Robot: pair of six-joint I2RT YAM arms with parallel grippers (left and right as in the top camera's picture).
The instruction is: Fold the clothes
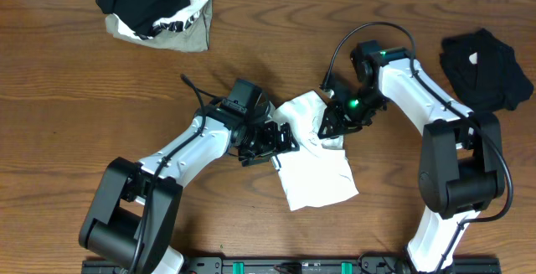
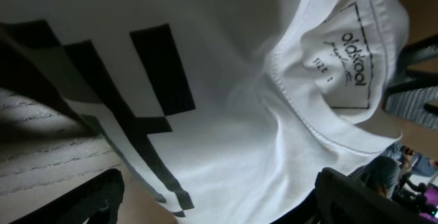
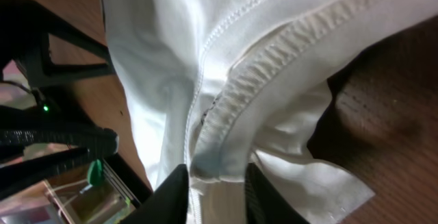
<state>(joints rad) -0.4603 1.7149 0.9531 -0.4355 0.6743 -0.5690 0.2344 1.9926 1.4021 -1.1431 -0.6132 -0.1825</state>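
Overhead: wooden table [image 1: 84, 98], white T-shirt [image 1: 314, 173] bunched between left gripper [image 1: 280, 137] and right gripper [image 1: 332, 123]. Left wrist: fingers spread wide, collar label just ahead. Right wrist: jaws closing on the collar seam, bare wood alongside.

On the collar label [image 2: 345, 63] of the shirt [image 2: 226, 114], the cursive line is unreadably small.

Overhead view: bright, even, diffuse light. Brown wooden table [image 1: 75, 81] sharp throughout; shadows short, soft. Crumpled black garment at right edge [image 1: 487, 66] swallows detail.
Left wrist view: white cotton T-shirt with black block print [image 2: 226, 114] fills most of frame; soft focus, top shaded, grey shade lower left.
Right wrist view: stitching crisp; deep shadow on table at right; lower-left background blurred.
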